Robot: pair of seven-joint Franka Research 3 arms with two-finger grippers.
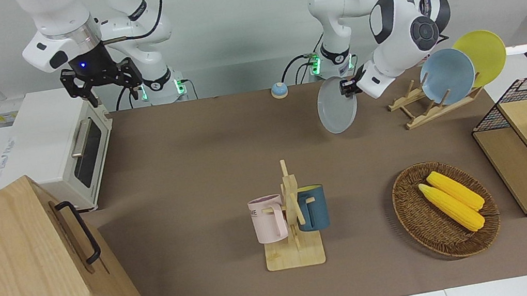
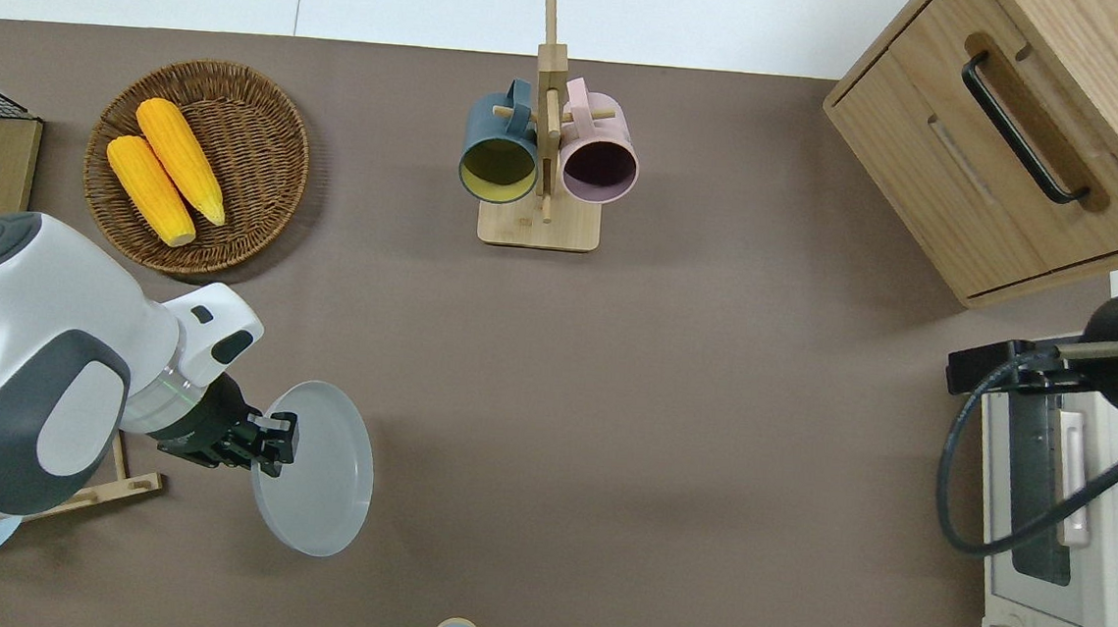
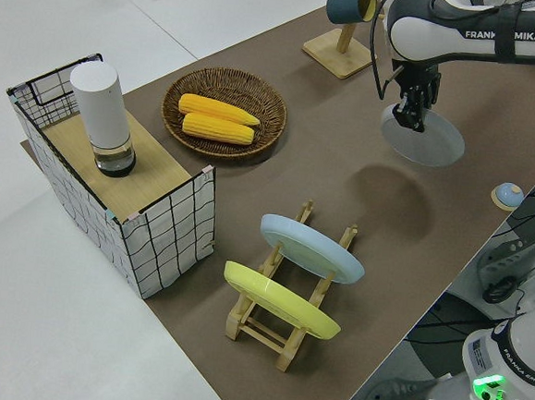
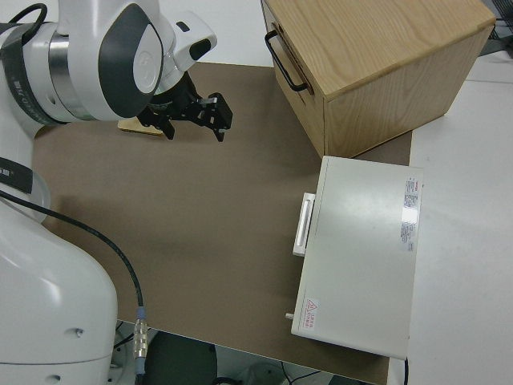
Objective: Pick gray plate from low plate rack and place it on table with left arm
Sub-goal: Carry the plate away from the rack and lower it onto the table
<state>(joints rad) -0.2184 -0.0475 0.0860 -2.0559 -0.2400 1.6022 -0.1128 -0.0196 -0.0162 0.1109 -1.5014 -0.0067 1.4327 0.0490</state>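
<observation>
Woven basket point(image 1: 411, 209) of corn point(image 1: 451, 201) sits well apart from the left gripper point(image 2: 266, 444), which pinches the gray plate point(image 2: 321, 474) by its rim, tilted above bare table point(image 2: 668, 439), beside the low plate rack point(image 1: 433, 109). Right arm is parked.

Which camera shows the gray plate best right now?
The overhead view: the gray plate shows nearly whole, held at its rim by the left gripper. Front and left side views show it tilted in the air; the right side view misses it.
</observation>
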